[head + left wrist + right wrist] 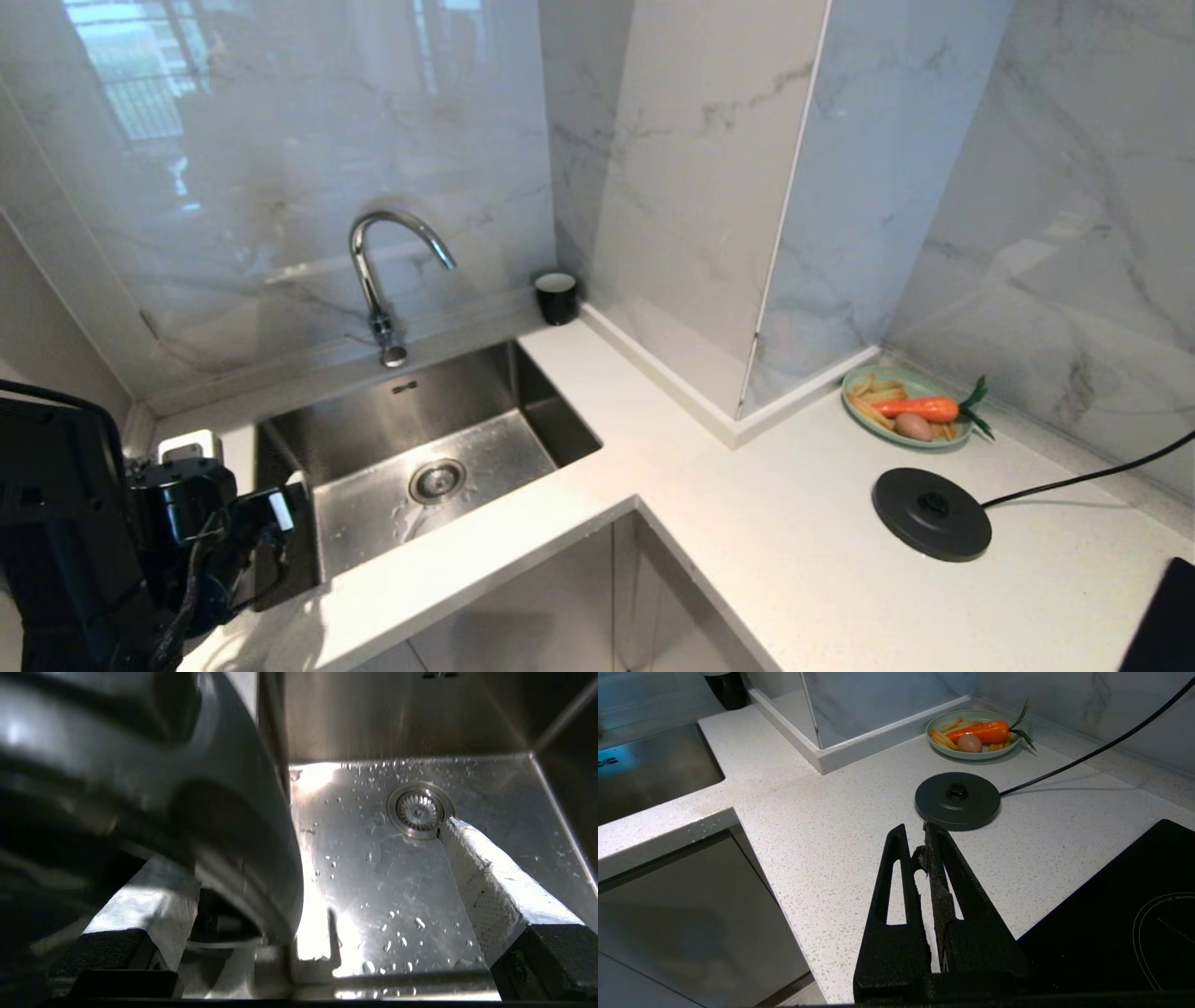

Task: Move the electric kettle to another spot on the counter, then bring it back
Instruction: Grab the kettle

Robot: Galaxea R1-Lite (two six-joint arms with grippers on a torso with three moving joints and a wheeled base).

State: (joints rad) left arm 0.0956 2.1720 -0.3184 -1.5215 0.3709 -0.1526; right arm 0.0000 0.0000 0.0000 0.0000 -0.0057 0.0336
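Observation:
My black left arm [47,532] fills the lower left corner of the head view, left of the sink and partly cut off by the picture's edge. Its gripper [271,513] is over the sink's left rim. In the left wrist view the kettle's glossy curved body [163,788] looms close and covers the tip of one pale finger [140,905]. The other finger [490,877] stands far off over the sink floor, so the left gripper [317,849] is open. My right gripper [920,840] hangs shut and empty over the white speckled counter [822,826].
A steel sink [523,392] with a tap [383,280] sits in the counter [794,579]. The kettle's round black base [931,513] with its cord lies at the right, near a green plate [854,397] of food. A black cup [556,297] stands in the corner. A hob panel [1134,914] lies far right.

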